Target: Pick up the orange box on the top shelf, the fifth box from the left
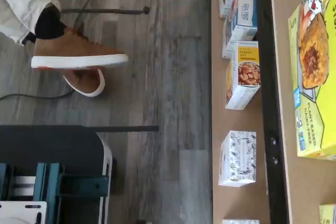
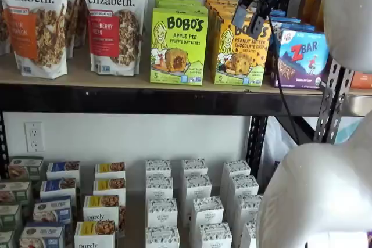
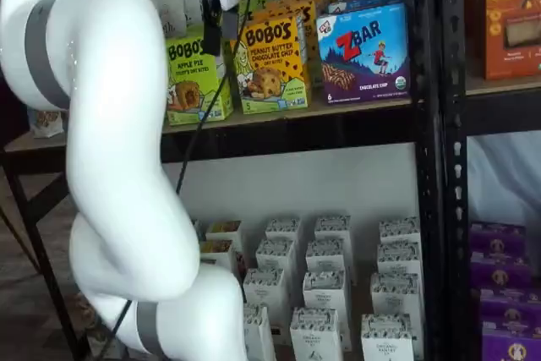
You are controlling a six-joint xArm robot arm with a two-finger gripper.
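Observation:
The orange box [image 2: 239,50] stands upright on the top shelf [image 2: 87,81], between a lime-green Bobo's carton and a blue ZBar box; it also shows in a shelf view [image 3: 270,61]. My gripper [image 2: 246,21] hangs in front of the orange box's upper part, and a gap shows between its two black fingers, with nothing in them. In a shelf view [image 3: 210,27] the gripper is side-on, between the green and orange cartons. The wrist view shows a yellow-green Bobo's carton [image 1: 315,77] on the shelf board; I cannot tell which carton it is.
The lime-green Apple Pie carton [image 2: 177,45] and the ZBar box [image 2: 302,56] flank the orange box closely. Granola bags [image 2: 116,21] stand further left. Small white cartons [image 2: 195,201] fill the lower level. A black rack upright [image 3: 427,124] stands at the right. A person's shoe [image 1: 79,51] is on the floor.

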